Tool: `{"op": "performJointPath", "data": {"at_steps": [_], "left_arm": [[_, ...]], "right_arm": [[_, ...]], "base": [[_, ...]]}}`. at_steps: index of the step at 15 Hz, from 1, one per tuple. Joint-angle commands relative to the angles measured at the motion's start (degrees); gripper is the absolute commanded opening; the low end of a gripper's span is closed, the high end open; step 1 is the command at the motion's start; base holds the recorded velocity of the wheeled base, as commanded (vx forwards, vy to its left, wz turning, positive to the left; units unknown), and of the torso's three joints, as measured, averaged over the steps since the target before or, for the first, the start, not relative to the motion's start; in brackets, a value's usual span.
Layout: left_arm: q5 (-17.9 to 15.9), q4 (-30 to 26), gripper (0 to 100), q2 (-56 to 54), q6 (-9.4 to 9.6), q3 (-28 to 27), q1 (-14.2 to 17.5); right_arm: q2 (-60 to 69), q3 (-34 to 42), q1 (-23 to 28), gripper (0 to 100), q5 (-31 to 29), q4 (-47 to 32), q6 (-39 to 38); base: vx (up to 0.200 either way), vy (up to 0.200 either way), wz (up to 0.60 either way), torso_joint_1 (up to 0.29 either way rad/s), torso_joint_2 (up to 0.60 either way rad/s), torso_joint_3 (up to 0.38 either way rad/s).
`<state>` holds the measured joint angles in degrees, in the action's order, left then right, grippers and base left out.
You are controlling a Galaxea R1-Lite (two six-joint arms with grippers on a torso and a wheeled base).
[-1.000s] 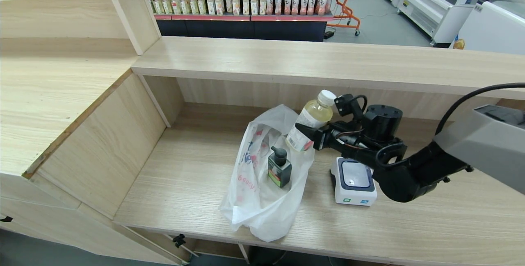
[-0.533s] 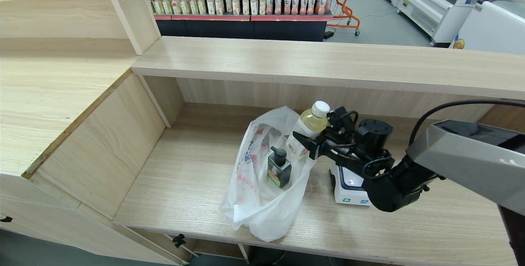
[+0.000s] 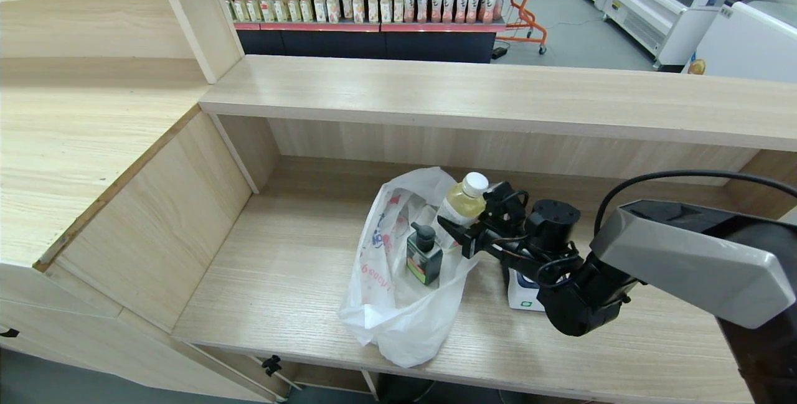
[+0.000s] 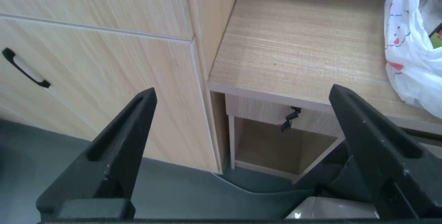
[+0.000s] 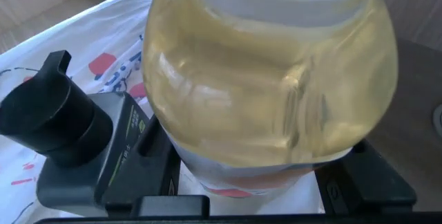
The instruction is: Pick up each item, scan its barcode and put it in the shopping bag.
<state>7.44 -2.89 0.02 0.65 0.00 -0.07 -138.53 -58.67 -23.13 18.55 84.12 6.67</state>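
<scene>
My right gripper [image 3: 457, 230] is shut on a clear bottle of pale yellow drink [image 3: 462, 208] with a white cap, holding it tilted over the open mouth of the white plastic shopping bag [image 3: 380, 286]. The bottle's lower end sits inside the bag's rim. A dark pump bottle [image 3: 424, 256] with a black cap stands upright in the bag, just left of the held bottle. Up close, the drink bottle [image 5: 269, 86] hangs beside the pump bottle [image 5: 83, 148]. The white barcode scanner [image 3: 522, 289] lies on the counter, mostly hidden behind my right arm. My left gripper [image 4: 242, 155] is open, off the counter's front edge.
The wooden counter [image 3: 299, 248] has a raised ledge [image 3: 498, 96] behind and a side panel [image 3: 155, 205] on the left. Drawers with black handles [image 4: 31, 68] sit under the counter beside an open knee space. Store shelves of bottles [image 3: 367, 5] stand far behind.
My right arm has lowered the drink bottle a little at the bag's mouth. The arm now covers most of the scanner.
</scene>
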Motion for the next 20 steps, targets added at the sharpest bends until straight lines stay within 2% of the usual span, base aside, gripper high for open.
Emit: {"op": "performJointPath", "data": {"at_steps": [1,5,10,11,13,16,20], "left_arm": [[0.03,-0.01,100,-0.02,-0.03,0.0,-0.01],[0.03,-0.01,100,-0.02,-0.03,0.0,-0.01],[0.03,-0.01,100,-0.02,-0.03,0.0,-0.01],[0.03,-0.01,100,-0.02,0.06,0.0,-0.01],[0.03,-0.01,100,-0.02,-0.03,0.0,-0.01],[0.03,-0.01,100,-0.02,0.06,0.0,-0.01],[0.03,-0.01,100,-0.02,0.06,0.0,-0.01]], "right_arm": [[-1.48,-0.04,-0.17,0,0.08,0.26,0.19],[-3.85,-3.55,-0.43,0,0.96,0.52,3.26],[-4.99,-4.17,-0.34,0,2.1,0.26,4.49],[-4.99,-4.17,-0.43,100,2.1,0.35,4.49],[-3.76,-4.17,-0.43,100,2.19,0.35,3.97],[1.6,-2.59,-0.25,100,2.19,0.08,-2.45],[13.55,4.36,0.19,100,2.19,-4.75,-11.59]], "base": [[0.0,0.0,0.0,0.0,0.0,0.0],[0.0,0.0,0.0,0.0,0.0,0.0],[0.0,0.0,0.0,0.0,0.0,0.0],[0.0,0.0,0.0,0.0,0.0,0.0],[0.0,0.0,0.0,0.0,0.0,0.0],[0.0,0.0,0.0,0.0,0.0,0.0],[0.0,0.0,0.0,0.0,0.0,0.0]]}}
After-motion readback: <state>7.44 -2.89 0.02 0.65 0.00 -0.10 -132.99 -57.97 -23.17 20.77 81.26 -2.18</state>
